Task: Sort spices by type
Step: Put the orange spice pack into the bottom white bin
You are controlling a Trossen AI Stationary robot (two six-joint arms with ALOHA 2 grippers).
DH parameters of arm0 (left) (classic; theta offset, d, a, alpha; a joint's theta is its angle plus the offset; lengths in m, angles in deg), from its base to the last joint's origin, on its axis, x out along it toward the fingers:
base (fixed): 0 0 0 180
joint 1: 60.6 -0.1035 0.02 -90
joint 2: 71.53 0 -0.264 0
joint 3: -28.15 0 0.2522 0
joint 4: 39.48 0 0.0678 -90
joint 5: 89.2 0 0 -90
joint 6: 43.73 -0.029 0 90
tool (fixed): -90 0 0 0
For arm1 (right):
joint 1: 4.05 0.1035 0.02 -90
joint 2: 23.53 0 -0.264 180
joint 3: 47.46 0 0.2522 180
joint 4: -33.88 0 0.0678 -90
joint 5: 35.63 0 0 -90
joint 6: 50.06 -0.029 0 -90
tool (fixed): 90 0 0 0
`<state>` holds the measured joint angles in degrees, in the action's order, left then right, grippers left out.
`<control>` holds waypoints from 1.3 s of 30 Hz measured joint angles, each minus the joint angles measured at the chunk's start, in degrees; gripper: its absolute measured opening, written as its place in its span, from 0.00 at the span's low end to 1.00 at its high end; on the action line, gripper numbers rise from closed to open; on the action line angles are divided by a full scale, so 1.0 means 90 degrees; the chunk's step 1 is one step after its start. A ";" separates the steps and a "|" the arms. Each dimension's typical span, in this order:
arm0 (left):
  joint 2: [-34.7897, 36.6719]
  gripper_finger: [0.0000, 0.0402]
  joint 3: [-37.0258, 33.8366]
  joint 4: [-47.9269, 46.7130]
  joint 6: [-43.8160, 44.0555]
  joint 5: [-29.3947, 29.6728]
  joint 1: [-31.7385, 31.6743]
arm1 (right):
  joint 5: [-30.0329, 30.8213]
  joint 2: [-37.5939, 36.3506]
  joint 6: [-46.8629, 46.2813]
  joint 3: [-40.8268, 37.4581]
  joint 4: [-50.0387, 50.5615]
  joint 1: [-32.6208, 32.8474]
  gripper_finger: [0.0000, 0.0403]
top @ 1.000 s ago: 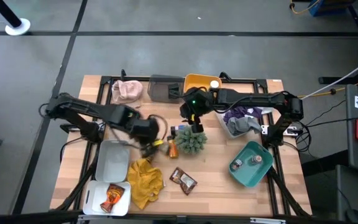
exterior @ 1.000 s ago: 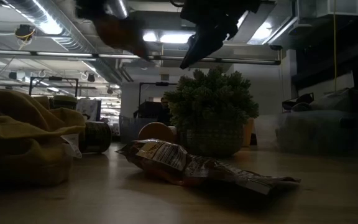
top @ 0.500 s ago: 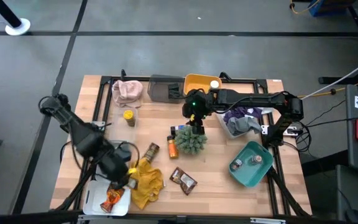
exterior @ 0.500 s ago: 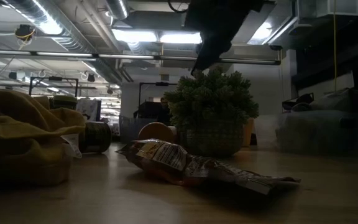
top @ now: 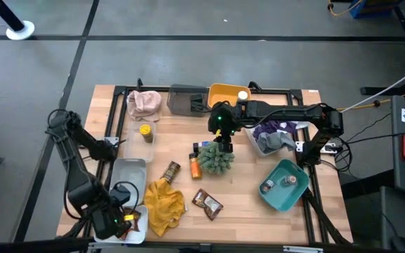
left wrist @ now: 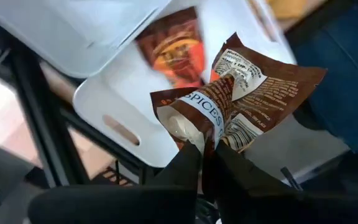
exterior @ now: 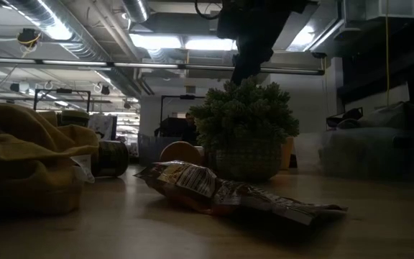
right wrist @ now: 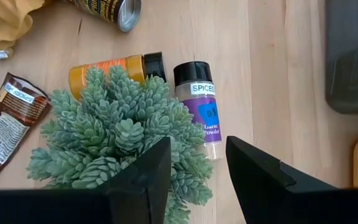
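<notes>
My left gripper (top: 121, 219) hangs over the white tray (left wrist: 114, 102) at the table's near left corner, shut on a glossy brown spice packet (left wrist: 247, 81). An orange-brown packet (left wrist: 169, 53) lies in that tray. My right gripper (right wrist: 197, 146) stands open above the green spiky plant (top: 216, 160), touching nothing. Beside the plant lie a black-capped garlic jar (right wrist: 201, 106), an orange bottle (right wrist: 107, 68) and a brown bottle (top: 170, 171). Another packet (top: 207, 203) lies flat on the table. My left gripper pinches the brown packet between its two fingers at a crumpled end (left wrist: 197, 124) next to the word SPICES. The fingers point steeply down. The packet is lifted clear above the white tray, and its free end (left wrist: 278, 78) fans out past the fingertips.
A mustard-yellow cloth (top: 164, 204) lies bunched beside the white tray, with a second pale tray (top: 127, 179) behind it. A yellow-lidded jar (top: 145, 131), a pink cloth (top: 143, 102), a grey box (top: 187, 100) and a yellow bin (top: 227, 93) stand farther back. A teal bowl (top: 283, 184) sits front right.
My left gripper has swung from the table's middle, beside the plant, toward the near left corner, rolling its wrist, with the packet still held; it now hangs over the white tray. My right gripper has stayed above the plant and tipped to point more steeply down.
</notes>
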<state>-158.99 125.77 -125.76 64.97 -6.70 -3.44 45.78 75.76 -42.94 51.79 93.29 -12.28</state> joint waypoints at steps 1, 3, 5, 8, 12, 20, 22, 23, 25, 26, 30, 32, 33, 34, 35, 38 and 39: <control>-0.0026 0.07 0.0000 -0.0038 0.0105 -0.0005 0.0044 | 0.0000 0.0000 -0.0002 0.0000 -0.0002 0.0000 0.38; -0.0061 0.10 -0.0002 -0.0060 0.0165 0.0001 0.0116 | 0.0002 0.0000 0.0000 0.0000 -0.0003 0.0000 0.38; -0.0061 0.14 -0.0002 -0.0060 0.0189 0.0001 0.0143 | 0.0001 0.0000 0.0000 0.0000 -0.0002 0.0000 0.38; -0.0064 0.20 -0.0002 -0.0102 0.0350 0.0004 0.0149 | 0.0000 0.0000 0.0000 0.0000 -0.0002 0.0000 0.38; -0.0061 0.28 -0.0002 -0.0157 0.0318 0.0026 0.0149 | -0.0001 0.0000 0.0000 0.0000 -0.0002 0.0000 0.38; -0.0061 0.33 -0.0002 -0.0134 -0.0323 0.0991 0.0050 | 0.0002 -0.0077 0.0385 0.0000 0.0438 0.0000 0.38; -0.0061 0.32 -0.0002 -0.0040 -0.0632 0.1494 -0.0058 | 0.0000 -0.0173 0.0406 0.0000 0.0544 0.0000 0.38; -0.0061 0.32 -0.0002 0.0040 -0.0859 0.1711 -0.0128 | 0.0002 -0.0219 0.0406 0.0000 0.0594 0.0000 0.38; -0.0061 0.32 -0.0002 0.0223 -0.1354 0.2107 -0.0286 | -0.0001 -0.0310 0.0406 0.0000 0.0698 0.0000 0.38; -0.0061 0.32 -0.0002 0.0334 -0.1633 0.2292 -0.0369 | 0.0002 -0.0366 0.0406 0.0000 0.0731 0.0000 0.38; -0.0061 0.32 -0.0002 0.0761 -0.2923 0.3230 -0.0756 | -0.0174 -0.0620 0.0410 0.0000 0.0958 0.0000 0.38; -0.0074 0.32 -0.0002 0.1007 -0.3614 0.3952 -0.0962 | -0.0416 -0.0763 0.0406 0.0000 0.1107 0.0000 0.38; -0.0105 0.32 -0.0002 0.1193 -0.3974 0.4313 -0.1072 | -0.0508 -0.0834 0.0406 0.0000 0.1175 0.0000 0.38; -0.0148 0.32 -0.0002 0.1397 -0.4371 0.4632 -0.1179 | -0.0579 -0.0908 0.0409 0.0000 0.1250 0.0000 0.38; -0.0208 0.32 -0.0002 0.1602 -0.4789 0.4851 -0.1275 | -0.0629 -0.0973 0.0396 0.0000 0.1337 0.0000 0.38; -0.0443 0.32 -0.0002 0.2371 -0.6238 0.4904 -0.1656 | -0.0666 -0.1158 0.0236 0.0000 0.1557 0.0002 0.38; -0.0547 0.32 -0.0002 0.2623 -0.6655 0.4859 -0.1766 | -0.0666 -0.1217 0.0192 0.0000 0.1633 0.0001 0.38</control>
<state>-163.91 125.75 -102.15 5.08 37.03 -19.33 39.78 64.80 -41.21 51.79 107.99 -12.27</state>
